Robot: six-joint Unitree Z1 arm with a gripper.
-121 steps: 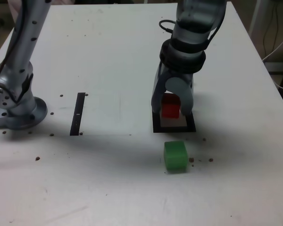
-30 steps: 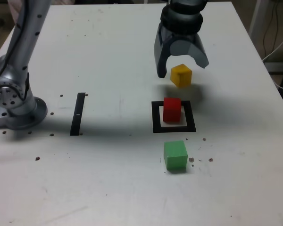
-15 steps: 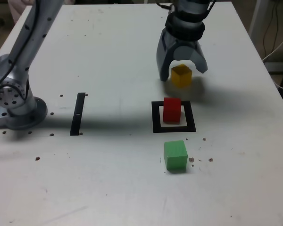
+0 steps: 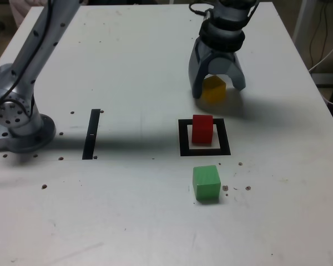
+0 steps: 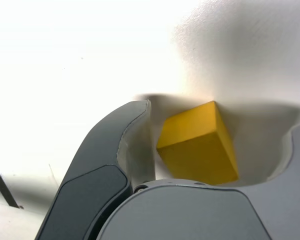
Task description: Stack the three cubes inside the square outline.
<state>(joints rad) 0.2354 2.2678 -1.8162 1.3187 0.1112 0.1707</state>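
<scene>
Three cubes and a square outline on a white table.
The red cube (image 4: 202,128) stands inside the black square outline (image 4: 205,150); the green cube (image 4: 206,182) lies just in front; the yellow cube (image 4: 214,90) sits behind, apart.

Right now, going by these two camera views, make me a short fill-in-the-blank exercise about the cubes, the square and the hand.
1. The cube standing inside the square outline is ____.
2. The hand straddles the ____ cube, its fingers either side of it.
3. In the exterior view, the green cube sits on the table, nearer the camera than the square and ____ it.
4. The number of cubes stacked on the red cube is ____.

Missing words: red; yellow; outside; zero
</scene>
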